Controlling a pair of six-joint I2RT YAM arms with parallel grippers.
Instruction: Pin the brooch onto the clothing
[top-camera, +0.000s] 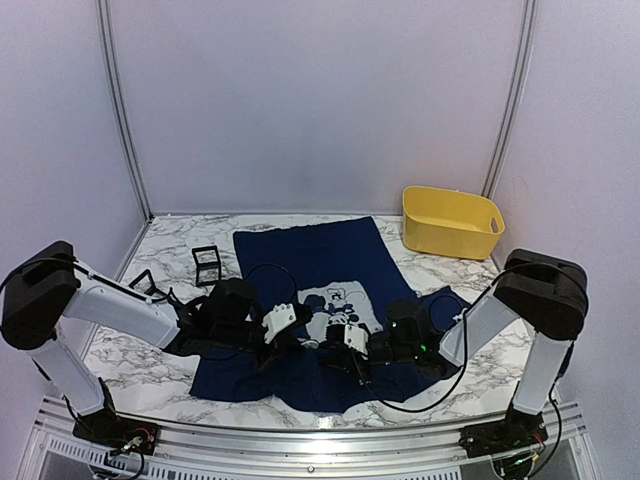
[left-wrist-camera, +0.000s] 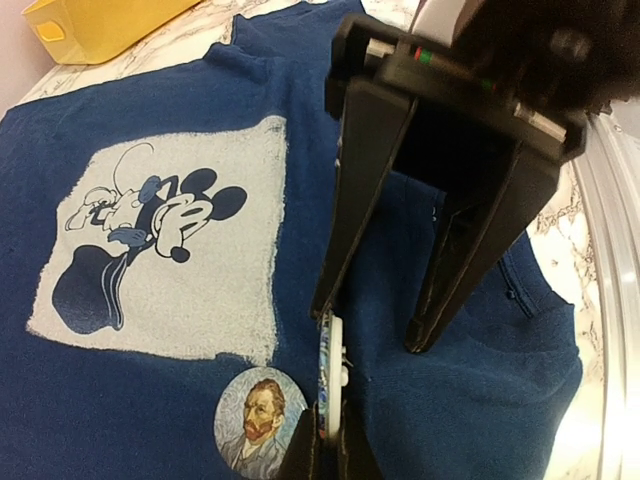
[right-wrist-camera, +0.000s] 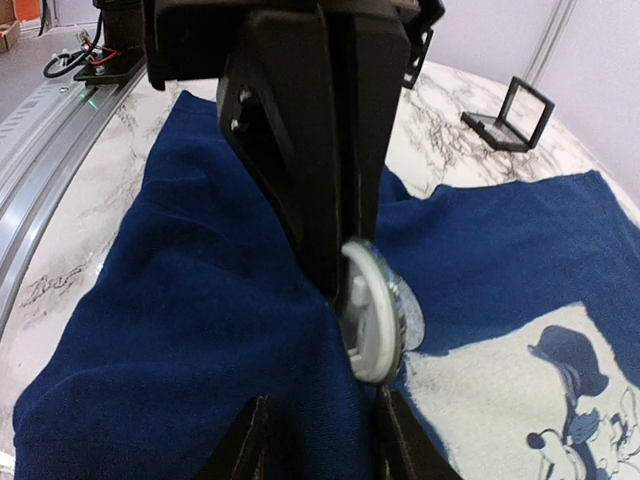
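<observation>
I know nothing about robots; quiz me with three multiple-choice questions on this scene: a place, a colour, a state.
1. Where on the table is the yellow bin? A) far right B) near left C) dead centre
2. What colour is the T-shirt? A) red B) navy C) white
3. The right end effector is: A) open B) shut on the bin C) out of view
Answers: A, it stands beyond the shirt at right; B, navy cloth surrounds the print; A, its fingers stand apart.

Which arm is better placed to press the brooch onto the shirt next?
Likely left: the left fingers pinch the brooch over the shirt beside the print; the right fingers stand open, empty.
</observation>
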